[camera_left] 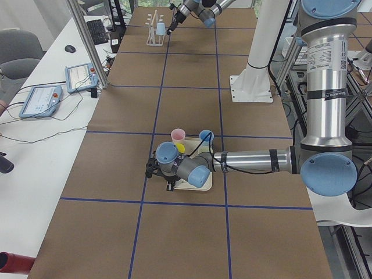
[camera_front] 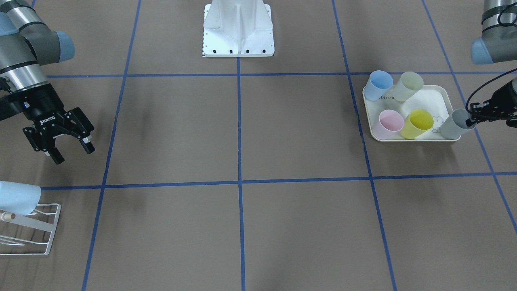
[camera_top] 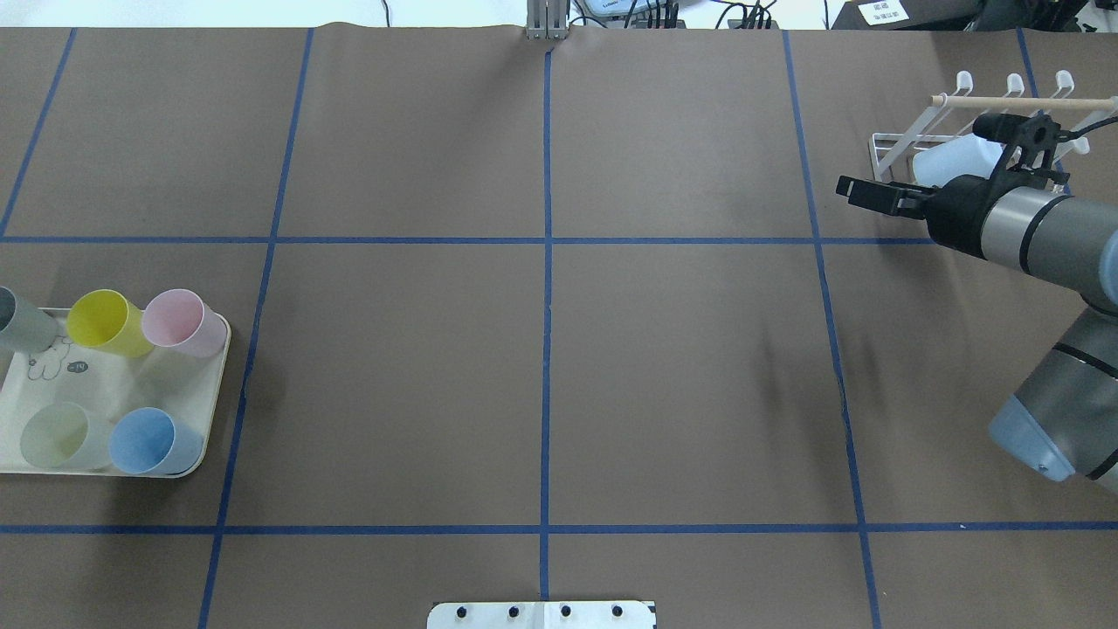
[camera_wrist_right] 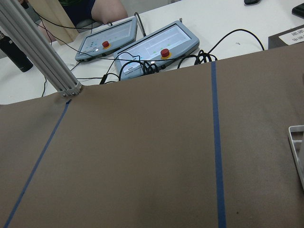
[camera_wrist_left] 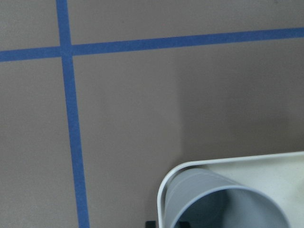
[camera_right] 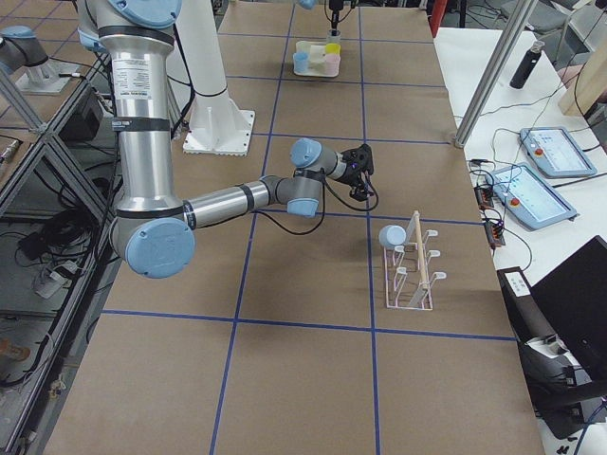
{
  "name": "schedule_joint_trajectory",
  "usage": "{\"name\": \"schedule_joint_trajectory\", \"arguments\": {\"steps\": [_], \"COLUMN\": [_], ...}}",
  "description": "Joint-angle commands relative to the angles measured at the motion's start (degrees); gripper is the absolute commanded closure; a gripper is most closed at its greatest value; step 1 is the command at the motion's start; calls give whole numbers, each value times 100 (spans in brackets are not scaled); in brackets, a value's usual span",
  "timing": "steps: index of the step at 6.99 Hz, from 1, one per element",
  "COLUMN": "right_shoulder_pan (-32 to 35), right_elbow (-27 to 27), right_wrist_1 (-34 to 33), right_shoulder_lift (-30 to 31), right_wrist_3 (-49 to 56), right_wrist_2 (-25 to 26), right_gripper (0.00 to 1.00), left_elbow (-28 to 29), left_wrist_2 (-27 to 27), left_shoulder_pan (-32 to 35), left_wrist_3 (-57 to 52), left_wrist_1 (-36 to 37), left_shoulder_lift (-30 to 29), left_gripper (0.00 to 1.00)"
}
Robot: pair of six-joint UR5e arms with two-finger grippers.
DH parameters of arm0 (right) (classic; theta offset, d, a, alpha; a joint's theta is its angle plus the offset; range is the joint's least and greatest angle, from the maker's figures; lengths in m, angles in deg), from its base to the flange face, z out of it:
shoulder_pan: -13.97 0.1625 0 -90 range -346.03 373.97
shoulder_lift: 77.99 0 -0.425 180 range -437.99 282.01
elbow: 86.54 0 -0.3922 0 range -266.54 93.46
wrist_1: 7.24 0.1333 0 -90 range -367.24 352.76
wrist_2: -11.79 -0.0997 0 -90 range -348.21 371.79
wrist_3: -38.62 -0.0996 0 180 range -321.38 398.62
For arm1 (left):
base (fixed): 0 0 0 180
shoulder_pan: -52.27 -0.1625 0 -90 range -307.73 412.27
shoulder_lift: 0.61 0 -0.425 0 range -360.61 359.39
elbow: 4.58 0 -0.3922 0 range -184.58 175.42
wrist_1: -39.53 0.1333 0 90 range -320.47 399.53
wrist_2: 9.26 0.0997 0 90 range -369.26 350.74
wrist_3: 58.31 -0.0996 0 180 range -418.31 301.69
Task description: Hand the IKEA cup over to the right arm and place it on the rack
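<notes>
Pickup step, by my read: left gripper (camera_front: 473,118) sits at rim of grey cup (camera_front: 456,124) on tray (camera_front: 444,97) corner; clamped or not, cannot tell. Cup stands mouth up, long axis roughly vertical. Next: lift, carry centre. Further over, right gripper (camera_front: 74,152) hangs empty, fingers apart, near rack (camera_front: 44,230).

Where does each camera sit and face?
Front-facing: across table, facing robot; right gripper open.
Overhead: behind robot, looking down; right arm, rack.
Exterior left: left end; left arm near.
Exterior right: right end; right arm near.
Left wrist: down onto grey cup; no arm.
Right wrist: toward consoles; no arm.
Front-facing, overhead share the tray.
</notes>
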Motion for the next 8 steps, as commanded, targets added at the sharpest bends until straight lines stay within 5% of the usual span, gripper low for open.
{"name": "schedule_joint_trajectory", "arguments": {"steps": [1, 5, 7, 8], "right_shoulder_pan": [-7, -286, -638, -692], "right_elbow": [14, 102, 329, 601], "right_wrist_1": [-16, -7, -16, -7], "right_shoulder_lift": [-54, -177, -545, -555], "right_wrist_3": [0, -235, -1077, -1403], "right_wrist_2": [8, -1, -63, -228], "right_gripper": [1, 1, 1, 1], "left_elbow": [-755, -1829, -1938, -1868], "left_wrist_2": [-479, -570, -1471, -1475], "left_shoulder_pan": [449, 849, 727, 395], "left_wrist_3": [0, 1846, 3786, 4946], "left_wrist_1": [15, 7, -361, -555], "left_shoulder_lift": [380, 138, -528, -1175], "left_gripper": [100, 100, 100, 100]}}
